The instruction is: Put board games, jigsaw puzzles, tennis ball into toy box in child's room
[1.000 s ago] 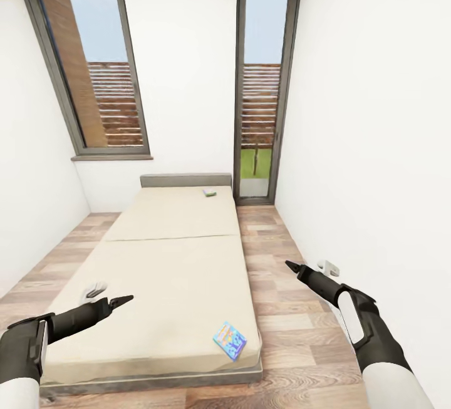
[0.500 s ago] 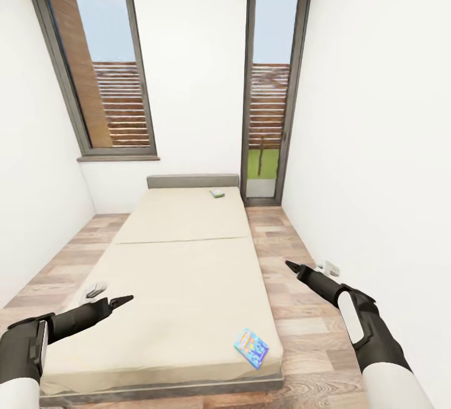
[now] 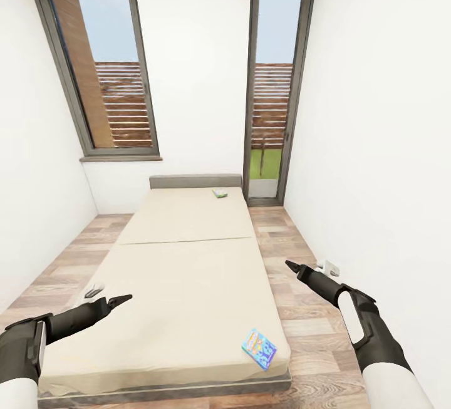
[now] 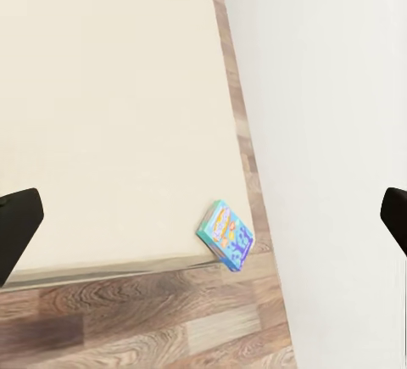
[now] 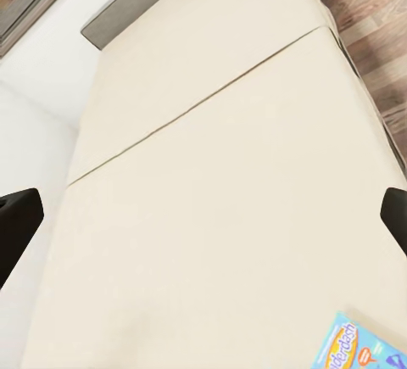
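Since the earlier pictures the whole head view has slid sideways, a move of the camera and not of the things, so the large low bed with plain cream mattress (image 3: 188, 265) now sits more squarely ahead. Both arms are held out level: the left gripper (image 3: 119, 300) over the mattress's near left part, the right gripper (image 3: 292, 265) over the wood-plank floor (image 3: 294, 284) beside the bed. Each wrist view shows its fingertips at opposite edges, so both are spread wide and hold nothing. Two board games lie on the bed: one blue-yellow cartoon-printed box (image 3: 259, 348) at the near right corner, one small white-green box (image 3: 219, 193) near the grey headboard (image 3: 195, 181). To do this step well, roll closer to the near corner and take the blue-yellow box by its overhanging edge.
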